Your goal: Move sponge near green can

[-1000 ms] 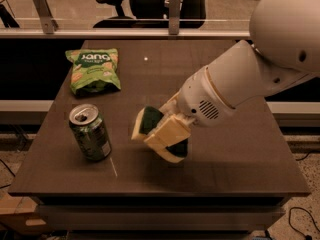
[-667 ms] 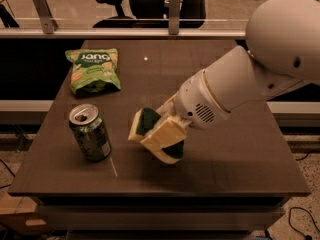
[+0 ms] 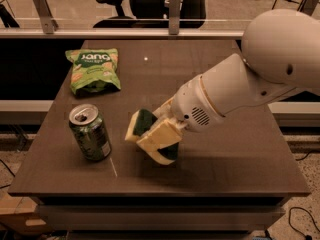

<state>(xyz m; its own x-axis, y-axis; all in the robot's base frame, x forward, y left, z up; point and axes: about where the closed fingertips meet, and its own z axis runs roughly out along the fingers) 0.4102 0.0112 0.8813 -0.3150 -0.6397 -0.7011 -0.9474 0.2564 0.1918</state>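
Note:
The green can (image 3: 90, 133) stands upright near the table's front left, silver top with an open pull-tab. My gripper (image 3: 156, 138) is to its right, a short gap away, low over the table. It is shut on the sponge (image 3: 140, 124), whose dark green top and pale yellow foam stick out to the left between the cream-coloured fingers (image 3: 159, 136). The sponge is tilted, held a little above the tabletop, and its middle is hidden by the fingers.
A flat green snack bag (image 3: 93, 69) with white lettering lies at the back left of the dark brown table (image 3: 240, 164). My white arm (image 3: 240, 89) reaches in from the right. A rail and office chairs stand behind the table.
My gripper has carried the sponge slightly to the left, closer to the green can. The can and the snack bag have not moved.

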